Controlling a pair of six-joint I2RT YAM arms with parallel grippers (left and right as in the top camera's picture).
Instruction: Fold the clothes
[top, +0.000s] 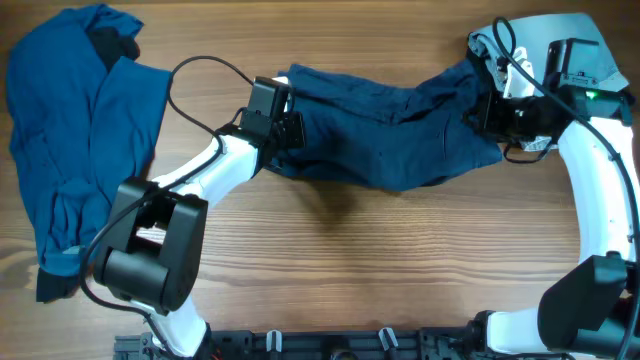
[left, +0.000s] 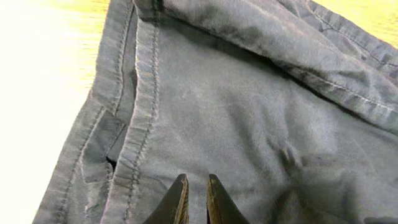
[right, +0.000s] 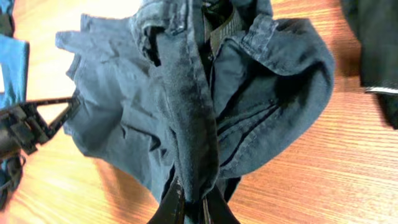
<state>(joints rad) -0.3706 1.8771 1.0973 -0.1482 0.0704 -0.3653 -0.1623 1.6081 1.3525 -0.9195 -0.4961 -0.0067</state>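
Note:
Dark navy pants (top: 390, 135) stretch across the far middle of the table between my two grippers, sagging in the middle with a shadow beneath. My left gripper (top: 287, 122) is at the left end; in the left wrist view its fingers (left: 197, 186) are nearly closed, empty over the pants' cloth (left: 249, 118) beside a stitched seam. My right gripper (top: 487, 108) is at the right end; in the right wrist view its fingers (right: 194, 202) are shut on a bunched ridge of the pants (right: 186, 106), which hang over the wood.
A crumpled blue garment pile (top: 80, 140) covers the far left of the table. A light blue garment (top: 560, 40) lies at the far right corner behind the right arm. A black rail runs along the front.

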